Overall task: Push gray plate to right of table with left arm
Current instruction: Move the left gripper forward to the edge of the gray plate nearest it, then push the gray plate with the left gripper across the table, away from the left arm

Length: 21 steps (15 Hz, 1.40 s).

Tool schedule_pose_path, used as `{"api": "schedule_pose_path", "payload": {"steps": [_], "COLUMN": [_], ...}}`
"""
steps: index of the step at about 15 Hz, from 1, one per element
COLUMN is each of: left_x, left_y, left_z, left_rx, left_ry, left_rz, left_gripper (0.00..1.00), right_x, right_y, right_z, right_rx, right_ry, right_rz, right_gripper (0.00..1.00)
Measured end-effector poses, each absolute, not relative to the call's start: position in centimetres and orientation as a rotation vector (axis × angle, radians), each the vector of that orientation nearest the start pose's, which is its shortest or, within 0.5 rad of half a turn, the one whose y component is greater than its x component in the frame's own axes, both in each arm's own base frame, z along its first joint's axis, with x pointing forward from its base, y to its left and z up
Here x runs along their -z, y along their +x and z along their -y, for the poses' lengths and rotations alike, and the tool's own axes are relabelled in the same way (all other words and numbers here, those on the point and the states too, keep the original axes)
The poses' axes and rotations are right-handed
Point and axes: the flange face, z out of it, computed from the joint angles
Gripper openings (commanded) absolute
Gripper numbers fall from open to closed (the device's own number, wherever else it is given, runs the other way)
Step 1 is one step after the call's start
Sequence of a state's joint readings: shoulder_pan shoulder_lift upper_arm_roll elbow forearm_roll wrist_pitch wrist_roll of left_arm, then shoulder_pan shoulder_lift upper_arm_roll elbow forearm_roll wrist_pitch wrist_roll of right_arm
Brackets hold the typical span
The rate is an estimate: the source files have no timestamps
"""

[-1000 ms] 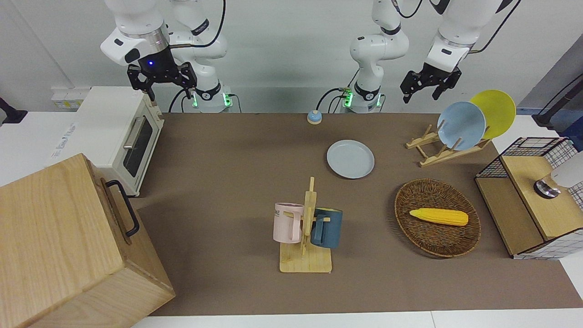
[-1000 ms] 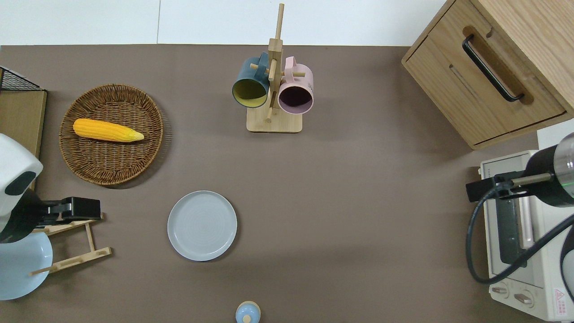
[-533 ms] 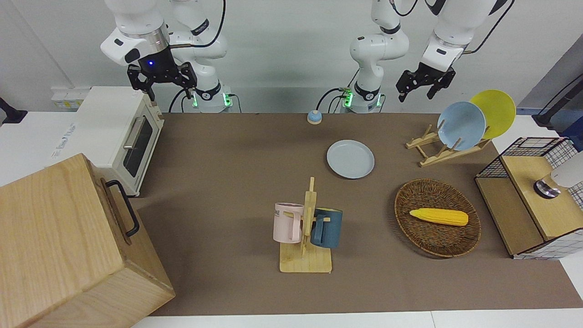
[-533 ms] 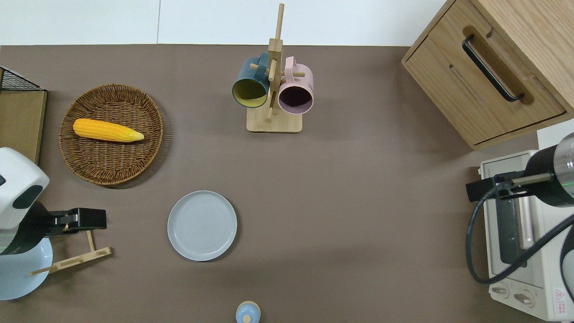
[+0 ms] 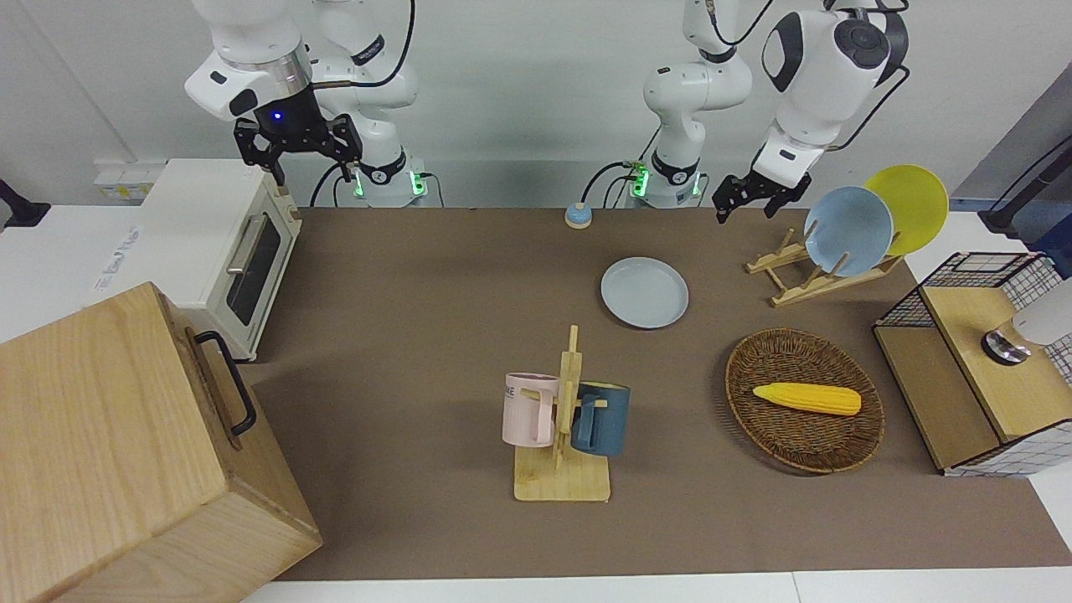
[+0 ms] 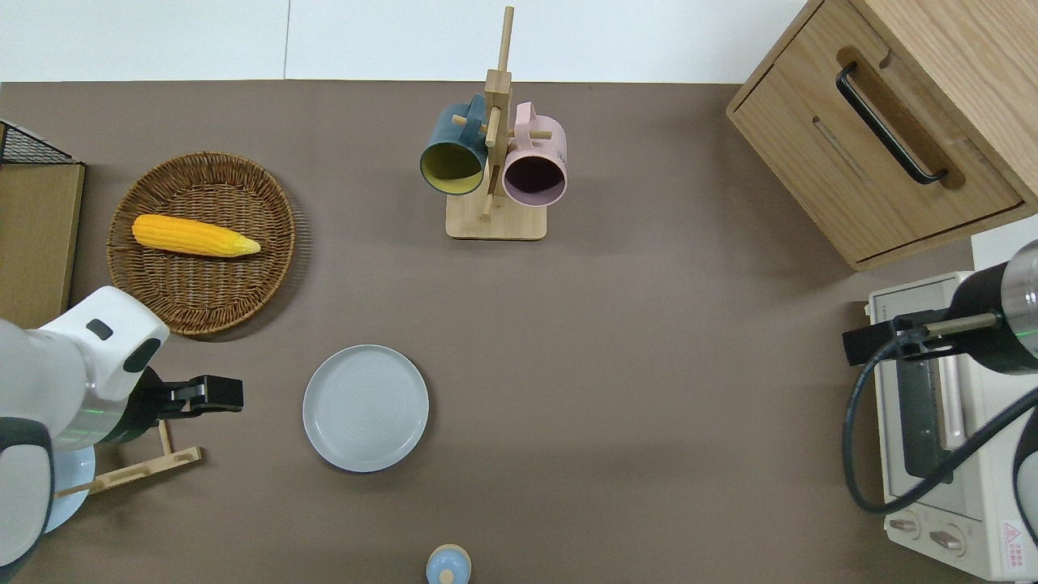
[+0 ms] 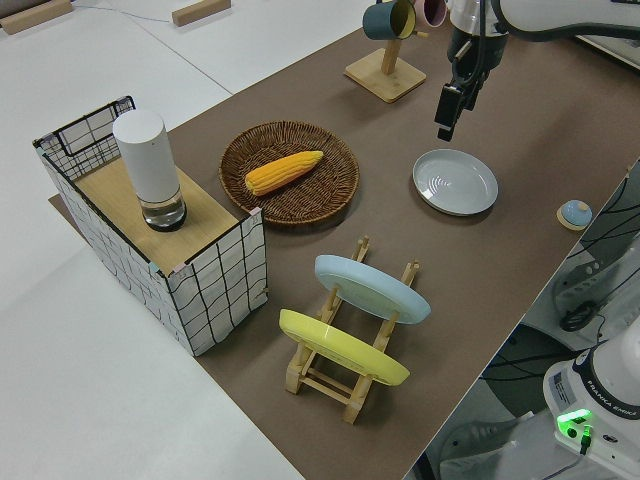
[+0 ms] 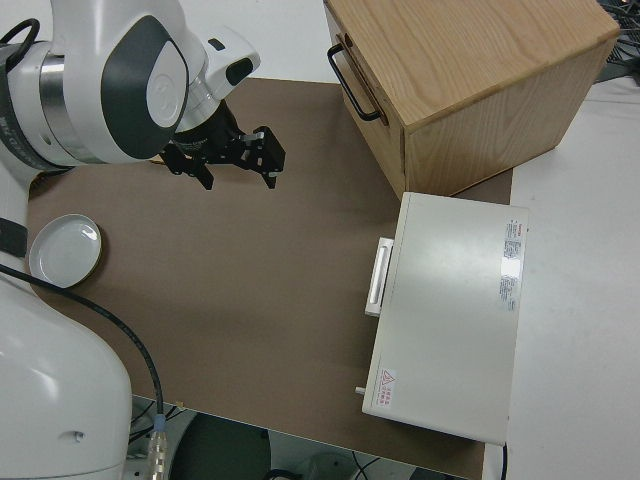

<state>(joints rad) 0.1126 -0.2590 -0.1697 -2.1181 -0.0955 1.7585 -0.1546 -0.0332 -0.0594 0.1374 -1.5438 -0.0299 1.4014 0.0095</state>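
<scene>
The gray plate [image 5: 644, 291] [image 6: 366, 408] [image 7: 455, 181] lies flat on the brown table [image 6: 649, 365], about midway along the edge nearest the robots. My left gripper [image 5: 746, 203] [image 6: 217, 393] [image 7: 445, 112] hangs open in the air with nothing in it. In the overhead view it is over the mat between the wooden plate rack [image 6: 134, 462] and the gray plate, a short gap from the plate's rim on the side toward the left arm's end. The right arm is parked, its gripper [image 5: 298, 156] [image 8: 236, 166] open.
A wicker basket [image 6: 243, 276] with a corn cob [image 6: 193, 235] lies farther from the robots than the left gripper. The mug rack [image 6: 495, 211] stands farther out than the plate. A wooden cabinet [image 6: 876, 138] and toaster oven [image 6: 932, 422] fill the right arm's end. A small blue bell [image 6: 448, 565] sits near the robots' edge.
The left gripper has swung from over the plate rack toward the gray plate and come lower. The plate and the right arm have not moved.
</scene>
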Motion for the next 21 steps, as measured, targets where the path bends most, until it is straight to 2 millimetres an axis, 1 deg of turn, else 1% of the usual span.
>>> {"api": "schedule_pose_path", "payload": {"steps": [1,2,3,5,7,9,10,11,13,14,15,16,17,19,21], "left_x": [-48.5,-46.4,-44.9,-42.9,-39.5,-35.3,-33.7,-32.6,-31.3,-30.7,-30.3,-29.9,-29.7,-29.3,-29.5], "left_y": [46.3,45.7,45.2,44.6,43.6,42.2,42.1,42.2,42.5,42.6,42.6,42.7,42.8,42.9,43.0], "left_z": [4.1,4.0,3.9,3.9,4.1,5.5,6.4,7.0,7.5,7.6,7.7,7.7,7.7,7.7,7.6], "left_rx": [-0.185,-0.211,-0.237,-0.253,-0.226,-0.214,-0.213,-0.214,-0.22,-0.225,-0.228,-0.233,-0.231,-0.227,-0.216], "left_ry": [-3.176,-3.175,-3.176,-3.189,-3.205,-3.21,-3.212,-3.214,-3.223,-3.227,-3.229,-3.23,-3.234,-3.246,-3.25], "left_rz": [0.215,0.223,0.232,0.255,0.281,0.251,0.224,0.21,0.211,0.215,0.219,0.223,0.233,0.26,0.27], "left_gripper": [0.99,0.99,0.99,0.99,0.99,0.99,0.98,0.95,0.88,0.73,0.31,0.14,0.0,0.0,0.0], "right_x": [-65.5,-65.5,-65.5,-65.5,-65.5,-65.5,-65.5,-65.5,-65.5,-65.5,-65.5,-65.5,-65.5,-65.5,-65.5], "right_y": [51.5,51.5,51.5,51.5,51.5,51.5,51.5,51.5,51.5,51.5,51.5,51.5,51.5,51.5,51.5], "right_z": [-5.3,-5.3,-5.3,-5.3,-5.3,-5.3,-5.3,-5.3,-5.3,-5.3,-5.3,-5.3,-5.3,-5.3,-5.3], "right_rx": [-0.129,-0.129,-0.129,-0.129,-0.129,-0.129,-0.129,-0.129,-0.129,-0.129,-0.129,-0.129,-0.129,-0.129,-0.129], "right_ry": [-3.178,-3.178,-3.178,-3.178,-3.178,-3.178,-3.178,-3.178,-3.178,-3.178,-3.178,-3.178,-3.178,-3.178,-3.178], "right_rz": [0.144,0.144,0.144,0.144,0.144,0.144,0.144,0.144,0.144,0.144,0.144,0.144,0.144,0.144,0.144], "right_gripper": [0.996,0.996,0.996,0.996,0.996,0.996,0.996,0.996,0.996,0.996,0.996,0.996,0.996,0.996,0.996]}}
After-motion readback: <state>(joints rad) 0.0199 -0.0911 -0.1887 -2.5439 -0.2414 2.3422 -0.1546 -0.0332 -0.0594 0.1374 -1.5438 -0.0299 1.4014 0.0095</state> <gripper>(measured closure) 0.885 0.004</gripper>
